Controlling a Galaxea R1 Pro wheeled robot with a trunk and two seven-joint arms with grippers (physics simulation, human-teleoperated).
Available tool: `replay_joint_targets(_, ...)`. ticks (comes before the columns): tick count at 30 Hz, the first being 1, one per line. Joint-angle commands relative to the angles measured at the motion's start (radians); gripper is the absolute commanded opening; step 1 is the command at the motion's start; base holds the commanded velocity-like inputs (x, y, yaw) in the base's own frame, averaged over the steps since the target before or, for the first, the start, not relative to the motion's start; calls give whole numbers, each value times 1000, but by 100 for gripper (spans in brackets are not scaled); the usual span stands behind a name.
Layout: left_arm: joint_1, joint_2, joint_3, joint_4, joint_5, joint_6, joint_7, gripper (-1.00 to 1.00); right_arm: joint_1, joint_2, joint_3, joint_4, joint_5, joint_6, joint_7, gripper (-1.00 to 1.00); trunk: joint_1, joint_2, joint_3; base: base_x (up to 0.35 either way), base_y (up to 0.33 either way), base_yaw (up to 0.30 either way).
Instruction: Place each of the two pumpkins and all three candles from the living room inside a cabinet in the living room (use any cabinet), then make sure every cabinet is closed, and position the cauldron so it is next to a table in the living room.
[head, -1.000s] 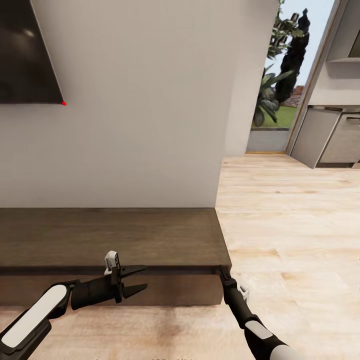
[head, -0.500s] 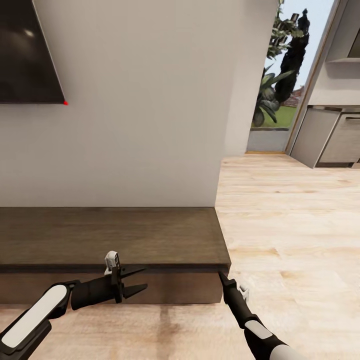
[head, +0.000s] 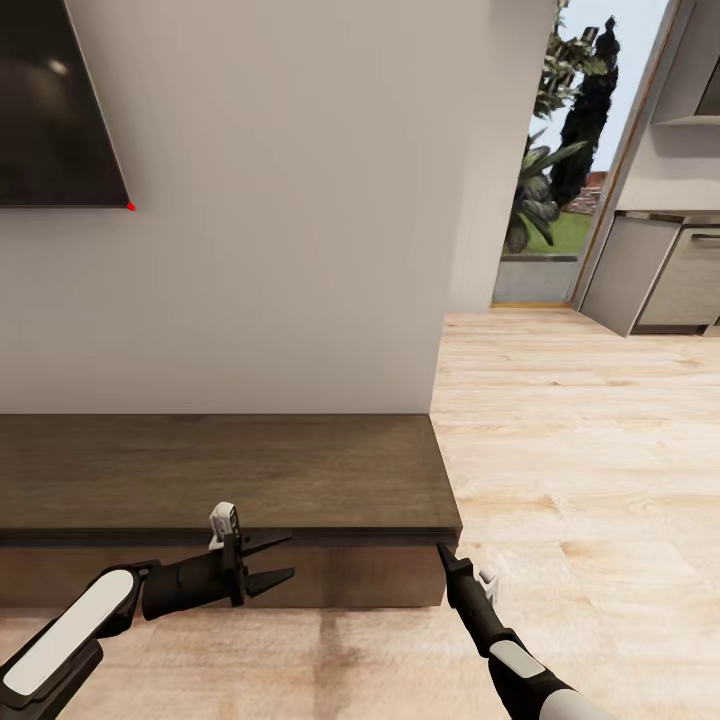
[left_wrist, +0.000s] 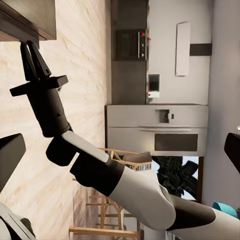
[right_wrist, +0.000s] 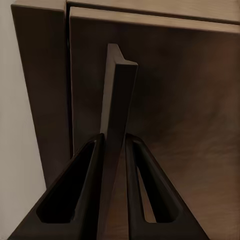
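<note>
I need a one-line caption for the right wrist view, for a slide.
Right gripper fingers pinching a thin panel edge of the dark-brown cabinet.

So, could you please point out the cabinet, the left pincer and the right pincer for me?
cabinet (head: 250, 470): head view, on its dark-brown top surface.
left pincer (head: 275, 560): head view, midway between its open fingertips.
right pincer (right_wrist: 114, 137): right wrist view, between the fingertips, closed on a thin panel edge.

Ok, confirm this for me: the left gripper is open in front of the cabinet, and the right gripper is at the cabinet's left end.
Not quite. The right gripper is at the right end of the cabinet, by its front corner, not at the left end; the head view shows it. The rest stands: the left gripper is open in front of the cabinet.
</note>
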Motion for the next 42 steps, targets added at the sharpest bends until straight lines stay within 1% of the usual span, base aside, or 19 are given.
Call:
replay_joint_targets(1, -1, 1, -2, 1, -6, 0, -9, 100, 0, 0, -7, 1, -6, 7, 3, -100, 0, 0, -1, 0, 0, 0)
replay_joint_targets(12, -1, 0, -3, 1, -6, 0, -8, 100, 0, 0, -7, 1, -6, 7, 3, -100, 0, 0, -1, -112, 0, 0)
replay_joint_targets(30, -1, 0, -4, 1, -7, 0, -9, 100, 0, 0, -7, 1, -6, 7, 3, -100, 0, 0, -1, -303, 0, 0)
replay_joint_targets(42, -1, -1, -4, 1, -7, 0, -9, 100, 0, -1, -7, 1, -8, 9, 3, -100, 0, 0, -1, -180, 0, 0)
